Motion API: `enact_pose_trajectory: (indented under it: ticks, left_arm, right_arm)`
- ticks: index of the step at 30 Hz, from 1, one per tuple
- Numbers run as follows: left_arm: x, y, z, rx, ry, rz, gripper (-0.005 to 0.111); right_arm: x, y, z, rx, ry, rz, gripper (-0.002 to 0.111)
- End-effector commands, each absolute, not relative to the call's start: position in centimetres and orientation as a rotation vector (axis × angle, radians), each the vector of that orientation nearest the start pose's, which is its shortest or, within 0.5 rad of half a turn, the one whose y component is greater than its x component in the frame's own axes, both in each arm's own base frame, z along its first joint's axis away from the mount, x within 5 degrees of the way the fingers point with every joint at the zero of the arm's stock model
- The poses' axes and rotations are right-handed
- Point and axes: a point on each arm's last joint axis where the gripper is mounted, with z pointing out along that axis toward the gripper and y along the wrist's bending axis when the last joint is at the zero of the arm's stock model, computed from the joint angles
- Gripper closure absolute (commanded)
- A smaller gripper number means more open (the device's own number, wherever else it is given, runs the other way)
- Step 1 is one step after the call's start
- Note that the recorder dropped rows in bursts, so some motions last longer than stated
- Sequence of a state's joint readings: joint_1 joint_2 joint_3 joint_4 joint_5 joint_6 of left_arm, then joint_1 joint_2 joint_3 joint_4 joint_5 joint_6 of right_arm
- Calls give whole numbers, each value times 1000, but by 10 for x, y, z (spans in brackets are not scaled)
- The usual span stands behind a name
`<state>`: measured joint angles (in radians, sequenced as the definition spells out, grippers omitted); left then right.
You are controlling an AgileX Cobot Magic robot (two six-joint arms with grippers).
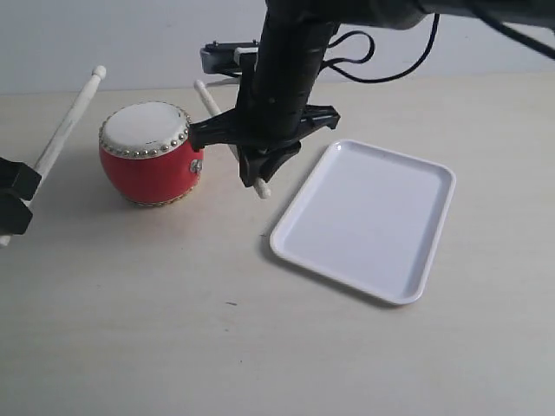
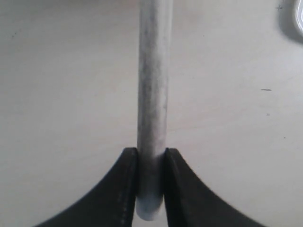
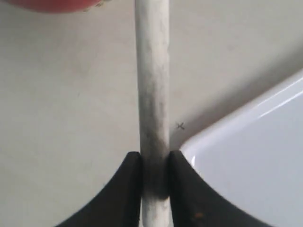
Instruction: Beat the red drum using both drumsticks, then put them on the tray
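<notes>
The red drum (image 1: 147,156) stands upright at the left of the table, and its red edge (image 3: 52,4) shows in the right wrist view. At the frame's left edge my left gripper (image 1: 19,184) (image 2: 151,184) is shut on one drumstick (image 1: 69,117) (image 2: 152,94). That stick slants up, with its tip raised left of the drum. My right gripper (image 1: 257,169) (image 3: 155,179) is shut on the other drumstick (image 1: 209,101) (image 3: 152,85), between the drum and the white tray (image 1: 364,217) (image 3: 255,156). Its tip points up behind the drum's right side.
The right arm's black body (image 1: 286,69) and its cables hang over the table's middle back. A corner of the tray (image 2: 296,19) shows in the left wrist view. Bare table (image 1: 173,329) lies in front of the drum and tray.
</notes>
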<state>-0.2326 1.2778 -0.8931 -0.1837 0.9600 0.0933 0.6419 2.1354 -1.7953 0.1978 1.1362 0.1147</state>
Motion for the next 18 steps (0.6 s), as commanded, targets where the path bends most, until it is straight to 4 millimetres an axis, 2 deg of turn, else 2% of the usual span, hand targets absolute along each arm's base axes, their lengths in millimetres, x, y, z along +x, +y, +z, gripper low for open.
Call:
enact_pose_trajectory:
  ticks: [1,5,9,13,15,18]
  left_arm:
    - [229,-68,258,334,2812,-266,107]
    - [240,-70,242,328,2858,-259,107]
    - [248,-72,226,327,2915,-252,107]
    - [250,-72,223,344,2923,-250,107]
    - [248,-72,228,346,2915,-252,107]
    - [246,-72,236,352,2897,-258,107]
  right_arm:
    - [334,276,249,-886,2872,375,108]
    - [326,275,271,-891,2823,457,108]
    - [320,282,278,-871,2824,602,108]
    - [311,298,265,-930,2846,609,108]
    - [305,309,255,-974,2861,599,108]
    - [305,314,243,-1007,2878,573,108]
